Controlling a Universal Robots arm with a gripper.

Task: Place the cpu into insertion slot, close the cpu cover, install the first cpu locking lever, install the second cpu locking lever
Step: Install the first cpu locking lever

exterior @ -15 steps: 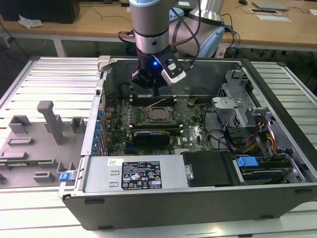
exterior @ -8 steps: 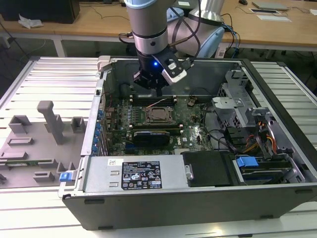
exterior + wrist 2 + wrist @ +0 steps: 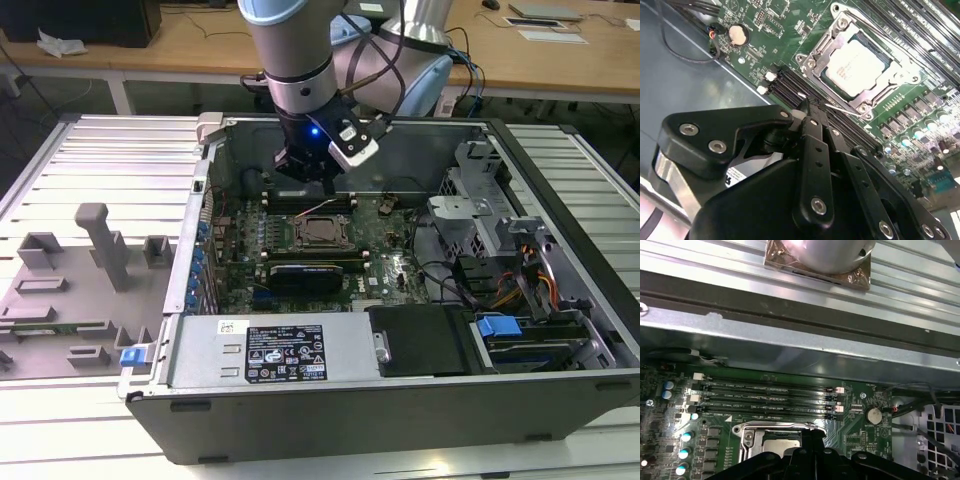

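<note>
Ribbed metal slats make up the surface [image 3: 100, 150], with pale wooden desks [image 3: 190, 45] behind it. An open computer case [image 3: 400, 425] lies on its side there, beside grey moulded fixtures [image 3: 105, 245] on the exterior view's left. A black-and-white label [image 3: 290, 355] sits on the case's silver power supply [image 3: 215, 355]; I cannot make out its print.

On the green motherboard [image 3: 765, 30], the cpu [image 3: 856, 67] lies flat in the insertion slot [image 3: 345, 232] with its silver-grey top up. It is square, so it has no long axis, and its edges run parallel to the socket's. The cpu cover [image 3: 816, 59] is down around it, with the chip showing through the window. A thin wire lever [image 3: 842, 107] sticks up at an angle from the frame, so it is not latched.

The gripper [image 3: 807, 106] hangs over the black memory slots [image 3: 770, 397] just beside the socket. Its fingers are pressed together and hold nothing.
</note>
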